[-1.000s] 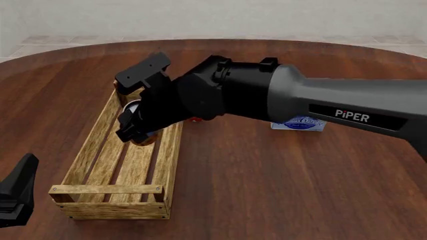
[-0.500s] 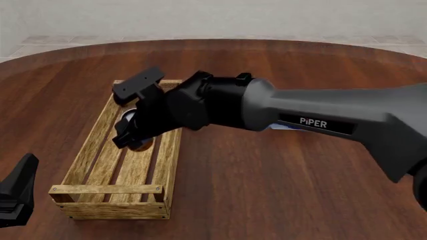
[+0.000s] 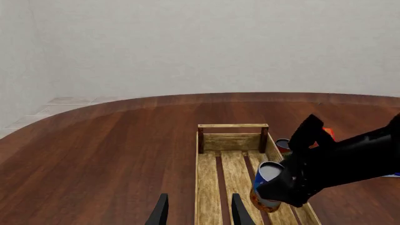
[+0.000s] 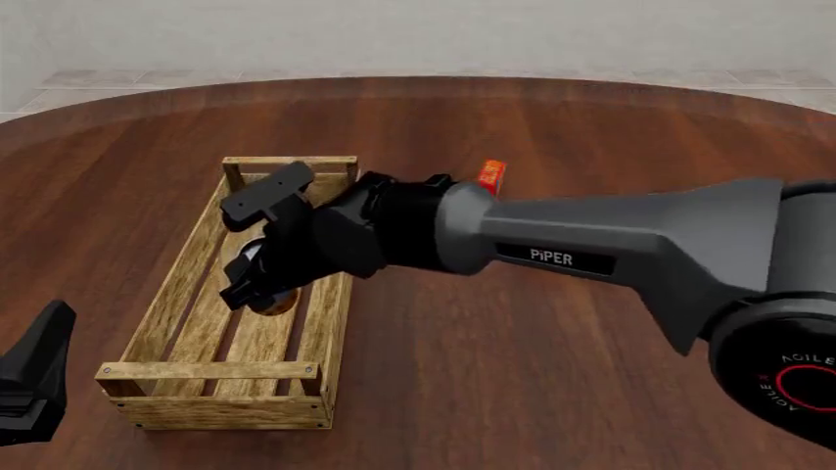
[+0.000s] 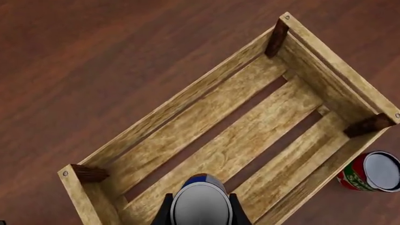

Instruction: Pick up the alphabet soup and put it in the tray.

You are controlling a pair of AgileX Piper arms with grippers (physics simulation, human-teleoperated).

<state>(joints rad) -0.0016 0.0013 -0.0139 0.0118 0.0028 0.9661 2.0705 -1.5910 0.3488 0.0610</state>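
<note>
The alphabet soup is a blue and orange can with a silvery top, tilted and held low over the middle of the tray. My right gripper is shut on it. In the right wrist view the can's top sits between the two fingers, with the tray's light-wood slats below. The left wrist view shows the can in the black right gripper above the tray. At the near left, apart from the tray, my left gripper stands open with nothing between its fingers.
A red-and-green can stands on the table just outside the tray's far right corner. A small orange-red object shows behind the right arm. That arm stretches across the table's middle from the right.
The right arm has swung lower and stretched out, carrying the can down and slightly nearer within the tray. The blue-and-white box seen earlier is now hidden behind the arm. The left gripper has not moved.
</note>
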